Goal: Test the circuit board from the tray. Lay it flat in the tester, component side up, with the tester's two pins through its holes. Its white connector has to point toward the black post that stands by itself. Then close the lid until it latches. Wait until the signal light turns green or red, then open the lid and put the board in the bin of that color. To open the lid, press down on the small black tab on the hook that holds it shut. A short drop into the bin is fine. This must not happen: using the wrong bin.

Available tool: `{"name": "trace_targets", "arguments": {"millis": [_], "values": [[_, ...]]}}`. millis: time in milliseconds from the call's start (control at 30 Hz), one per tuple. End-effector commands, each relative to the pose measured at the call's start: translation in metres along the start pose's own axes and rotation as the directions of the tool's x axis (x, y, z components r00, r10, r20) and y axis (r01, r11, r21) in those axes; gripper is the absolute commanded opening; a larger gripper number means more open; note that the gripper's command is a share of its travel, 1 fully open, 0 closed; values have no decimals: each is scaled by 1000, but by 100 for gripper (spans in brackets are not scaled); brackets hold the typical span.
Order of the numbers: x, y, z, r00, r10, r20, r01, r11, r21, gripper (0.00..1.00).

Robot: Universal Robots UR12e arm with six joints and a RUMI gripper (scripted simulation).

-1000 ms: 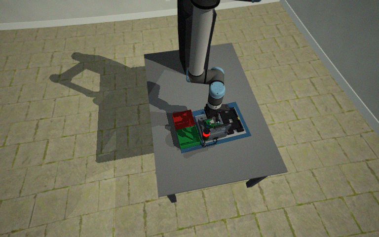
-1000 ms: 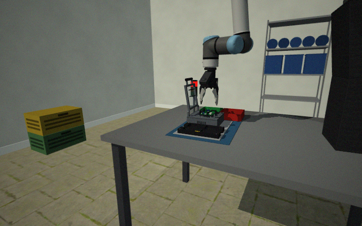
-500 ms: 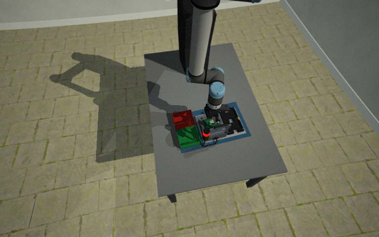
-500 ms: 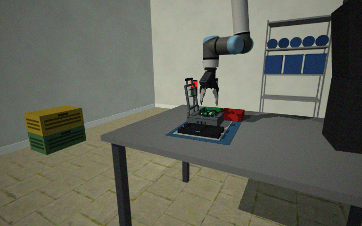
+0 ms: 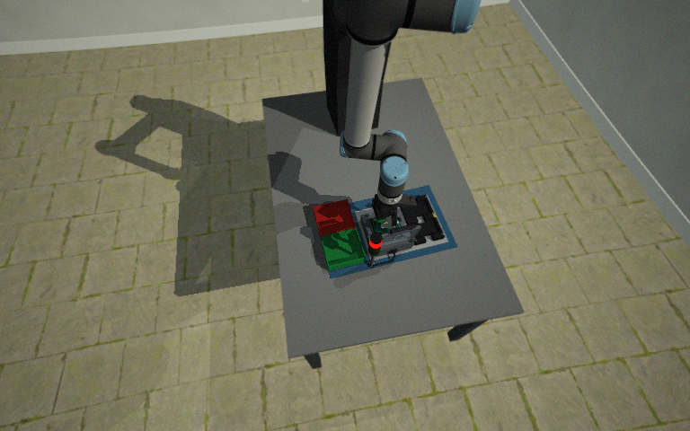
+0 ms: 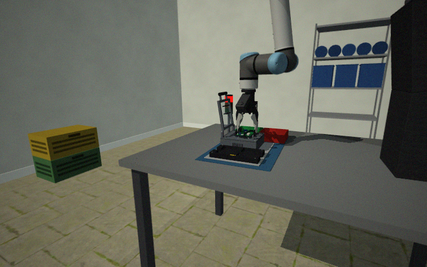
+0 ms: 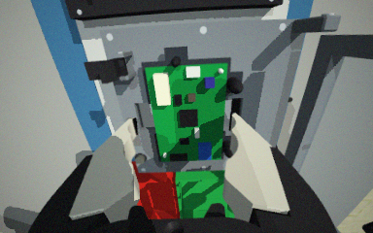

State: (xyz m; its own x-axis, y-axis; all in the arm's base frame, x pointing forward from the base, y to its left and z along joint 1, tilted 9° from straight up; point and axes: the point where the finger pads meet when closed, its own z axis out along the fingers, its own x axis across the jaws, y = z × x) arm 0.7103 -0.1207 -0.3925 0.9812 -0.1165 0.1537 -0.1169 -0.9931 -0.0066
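The gripper (image 5: 387, 219) (image 6: 247, 129) (image 7: 183, 116) has its two fingers apart, pointing down, one on each side of the green circuit board (image 5: 380, 223) (image 6: 246, 133) (image 7: 188, 114); the board lies flat below it in the gray tester (image 5: 402, 249) (image 6: 241, 141) (image 7: 204, 44), parts up; the top and outside views show the signal light (image 5: 375, 244) (image 6: 229, 98) glowing red, but the wrist view does not; no writing is clear enough to read.

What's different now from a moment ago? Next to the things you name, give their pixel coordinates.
The gripper (image 6: 247, 131) (image 7: 183, 116) has come down from above the tester (image 6: 241, 142) (image 7: 194, 41), its fingers now on either side of the circuit board (image 6: 244, 132) (image 7: 188, 117). It does not appear to grip it yet. The lid (image 6: 222, 118) still stands open, the signal light (image 5: 375, 244) (image 6: 229, 99) still red.
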Motion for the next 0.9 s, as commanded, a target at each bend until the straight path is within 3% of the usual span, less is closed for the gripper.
{"name": "trace_targets", "arguments": {"millis": [0,867], "values": [[7,1,8,1000,0,-10,0,1000,-4,59],[6,1,10,1000,0,-9,0,1000,-3,59]]}}
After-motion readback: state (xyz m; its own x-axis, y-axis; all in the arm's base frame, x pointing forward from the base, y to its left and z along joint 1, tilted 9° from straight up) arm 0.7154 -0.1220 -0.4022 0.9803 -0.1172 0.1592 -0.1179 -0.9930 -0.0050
